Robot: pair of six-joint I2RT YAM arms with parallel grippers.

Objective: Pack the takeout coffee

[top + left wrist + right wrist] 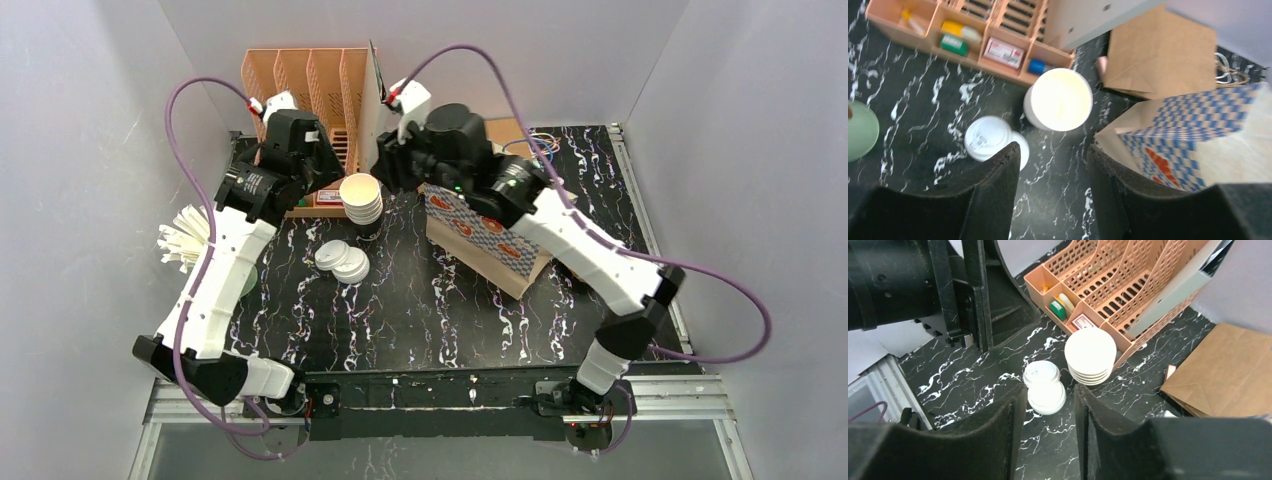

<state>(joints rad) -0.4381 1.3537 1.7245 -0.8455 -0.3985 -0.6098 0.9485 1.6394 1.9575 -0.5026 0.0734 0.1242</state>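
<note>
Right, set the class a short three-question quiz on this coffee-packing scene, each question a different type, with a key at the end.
1. True or false: the lids lie on top of the cup stack.
2. The left tool and right tool hold: A a cup, B a lid, C nothing.
3. Fill in: the bag lying flat is ____, unlike the checked bag.
Key: 1 false, they lie beside it on the table; 2 C; 3 brown.
</note>
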